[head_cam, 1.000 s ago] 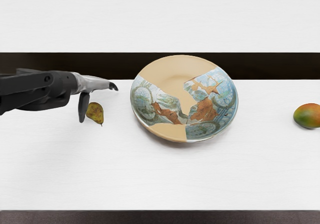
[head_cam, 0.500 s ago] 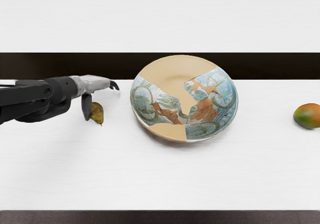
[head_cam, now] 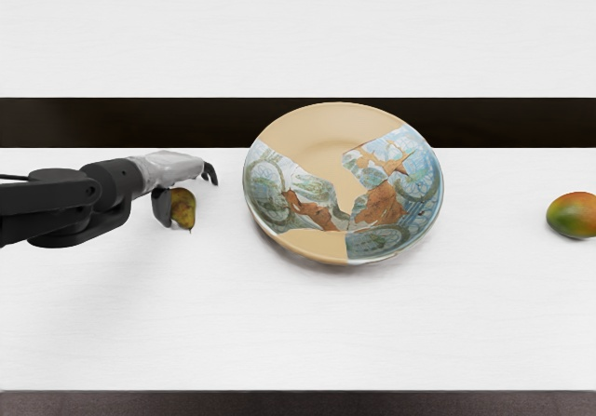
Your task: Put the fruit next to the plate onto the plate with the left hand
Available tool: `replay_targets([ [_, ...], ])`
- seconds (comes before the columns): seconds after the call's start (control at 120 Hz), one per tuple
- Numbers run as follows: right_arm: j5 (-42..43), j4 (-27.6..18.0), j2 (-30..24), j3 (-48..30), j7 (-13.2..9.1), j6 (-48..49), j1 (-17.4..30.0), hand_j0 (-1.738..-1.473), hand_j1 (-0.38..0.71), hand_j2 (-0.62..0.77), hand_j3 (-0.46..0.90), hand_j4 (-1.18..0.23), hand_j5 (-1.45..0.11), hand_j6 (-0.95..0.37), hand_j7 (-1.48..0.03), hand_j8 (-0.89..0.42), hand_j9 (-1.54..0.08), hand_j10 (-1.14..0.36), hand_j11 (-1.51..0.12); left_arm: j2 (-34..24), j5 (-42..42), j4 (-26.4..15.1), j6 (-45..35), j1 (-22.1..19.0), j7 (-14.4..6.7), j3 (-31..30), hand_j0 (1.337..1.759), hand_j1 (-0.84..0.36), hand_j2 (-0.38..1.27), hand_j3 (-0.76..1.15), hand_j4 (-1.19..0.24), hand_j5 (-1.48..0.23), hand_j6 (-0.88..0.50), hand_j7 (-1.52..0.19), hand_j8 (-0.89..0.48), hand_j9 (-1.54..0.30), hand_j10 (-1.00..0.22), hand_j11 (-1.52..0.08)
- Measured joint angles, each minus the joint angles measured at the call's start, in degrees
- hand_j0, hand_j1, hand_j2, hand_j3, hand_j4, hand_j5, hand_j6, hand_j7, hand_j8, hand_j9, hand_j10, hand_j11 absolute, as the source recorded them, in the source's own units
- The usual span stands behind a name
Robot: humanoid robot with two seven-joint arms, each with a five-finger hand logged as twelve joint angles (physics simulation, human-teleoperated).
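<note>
Left hand (head_cam: pixel 177 170) over small brown-green pear (head_cam: pixel 184 208): fingers (head_cam: pixel 209 172) half-curled, thumb alongside, nothing gripped. Lies on white table (head_cam: pixel 298 342), just left of patterned ceramic plate (head_cam: pixel 307 248). Risk of rolling it away through off-centre closing.

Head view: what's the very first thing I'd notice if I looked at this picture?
Probably the big plate in the middle of the white table, tan with blue and orange patterns. Next, the left hand at the left, just over a small brownish fruit beside the plate. A mango-like fruit sits alone at the far right.
</note>
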State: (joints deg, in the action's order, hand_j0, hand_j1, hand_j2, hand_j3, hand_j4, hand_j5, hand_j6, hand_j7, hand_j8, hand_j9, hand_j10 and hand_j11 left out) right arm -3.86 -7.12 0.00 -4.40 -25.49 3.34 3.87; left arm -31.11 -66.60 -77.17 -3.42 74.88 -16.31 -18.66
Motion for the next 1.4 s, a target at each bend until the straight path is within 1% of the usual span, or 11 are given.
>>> replay_targets([
  [0.133, 0.0, 0.0, 0.0, 0.0, 0.0, 0.0, 0.0, -1.658, -0.35, 0.00, 0.00, 0.00, 0.00, 0.00, 0.00, 0.00, 0.00, 0.00, 0.00, 0.0, 0.0, -0.2, -0.1, 0.0, -0.1, -0.1, 1.658, -0.08, 0.01, 0.01, -0.39, -0.50, -0.20, -0.45, -0.30, -0.37, -0.38, -0.50],
  [0.233, 0.0, 0.0, 0.0, 0.0, 0.0, 0.0, 0.0, -1.658, -0.35, 0.00, 0.00, 0.00, 0.00, 0.00, 0.00, 0.00, 0.00, 0.00, 0.00, -0.1, 0.0, -1.1, 0.0, 0.2, -0.2, -0.2, 1.660, -0.12, 0.05, 0.01, -0.41, -0.53, -0.23, -0.37, -0.31, -0.36, -0.41, -0.54],
  [0.392, 0.0, 0.0, 0.0, 0.0, 0.0, 0.0, 0.0, -1.658, -0.35, 0.00, 0.00, 0.00, 0.00, 0.00, 0.00, 0.00, 0.00, 0.00, 0.00, -1.8, 0.1, -3.4, 0.0, 0.5, -0.1, -0.1, 1.658, -0.16, 0.07, 0.00, -0.44, -0.56, -0.35, -0.49, -0.39, -0.48, -0.43, -0.56],
  [0.483, 0.0, 0.0, 0.0, 0.0, 0.0, 0.0, 0.0, -1.658, -0.35, 0.00, 0.00, 0.00, 0.00, 0.00, 0.00, 0.00, 0.00, 0.00, 0.00, -1.9, 0.1, -4.1, 0.1, 0.5, -0.3, -0.2, 1.658, -0.17, 0.08, 0.00, -0.44, -0.57, -0.31, -0.50, -0.41, -0.52, -0.44, -0.57],
  [0.517, 0.0, 0.0, 0.0, 0.0, 0.0, 0.0, 0.0, -1.658, -0.35, 0.00, 0.00, 0.00, 0.00, 0.00, 0.00, 0.00, 0.00, 0.00, 0.00, -1.9, 0.0, -4.2, 0.1, 0.5, -0.5, -0.2, 1.658, -0.18, 0.08, 0.00, -0.44, -0.58, -0.27, -0.56, -0.40, -0.50, -0.44, -0.58],
  [0.583, 0.0, 0.0, 0.0, 0.0, 0.0, 0.0, 0.0, -1.658, -0.35, 0.00, 0.00, 0.00, 0.00, 0.00, 0.00, 0.00, 0.00, 0.00, 0.00, -2.0, 0.1, -4.4, 0.1, 0.5, -0.4, -0.2, 1.658, -0.19, 0.09, 0.00, -0.45, -0.59, -0.28, -0.53, -0.39, -0.50, -0.45, -0.59],
  [0.767, 0.0, 0.0, 0.0, 0.0, 0.0, 0.0, 0.0, -1.658, -0.35, 0.00, 0.00, 0.00, 0.00, 0.00, 0.00, 0.00, 0.00, 0.00, 0.00, -2.4, 0.1, -4.7, -0.1, 0.6, -0.1, -0.1, 1.658, -0.24, 0.11, 0.00, -0.50, -0.65, -0.41, -0.60, -0.46, -0.61, -0.50, -0.65],
  [0.9, 0.0, 0.0, 0.0, 0.0, 0.0, 0.0, 0.0, -1.658, -0.35, 0.00, 0.00, 0.00, 0.00, 0.00, 0.00, 0.00, 0.00, 0.00, 0.00, -2.5, 0.2, -4.7, -0.3, 0.6, 0.0, -0.1, 1.657, -0.26, 0.17, 0.00, -0.53, -0.70, -0.49, -0.68, -0.44, -0.68, -0.53, -0.70],
  [1.033, 0.0, 0.0, 0.0, 0.0, 0.0, 0.0, 0.0, -1.658, -0.35, 0.00, 0.00, 0.00, 0.00, 0.00, 0.00, 0.00, 0.00, 0.00, 0.00, -2.5, 0.4, -4.7, -0.4, 0.5, 0.0, 0.0, 1.656, -0.27, 0.23, 0.00, -0.58, -0.76, -0.48, -0.75, -0.43, -0.76, -0.58, -0.77],
  [1.233, 0.0, 0.0, 0.0, 0.0, 0.0, 0.0, 0.0, -1.658, -0.35, 0.00, 0.00, 0.00, 0.00, 0.00, 0.00, 0.00, 0.00, 0.00, 0.00, -2.8, 1.2, -4.5, -0.5, 0.4, -0.1, 0.0, 1.655, -0.27, 0.40, 0.00, -0.67, -0.85, -0.53, -0.86, -0.48, -0.87, -0.65, -0.87],
  [1.4, 0.0, 0.0, 0.0, 0.0, 0.0, 0.0, 0.0, -1.658, -0.35, 0.00, 0.00, 0.00, 0.00, 0.00, 0.00, 0.00, 0.00, 0.00, 0.00, -2.7, 1.5, -4.3, -0.5, 0.3, -0.1, 0.1, 1.653, -0.26, 0.38, 0.00, -0.70, -0.89, -0.53, -0.91, -0.46, -0.92, -0.65, -0.93],
])
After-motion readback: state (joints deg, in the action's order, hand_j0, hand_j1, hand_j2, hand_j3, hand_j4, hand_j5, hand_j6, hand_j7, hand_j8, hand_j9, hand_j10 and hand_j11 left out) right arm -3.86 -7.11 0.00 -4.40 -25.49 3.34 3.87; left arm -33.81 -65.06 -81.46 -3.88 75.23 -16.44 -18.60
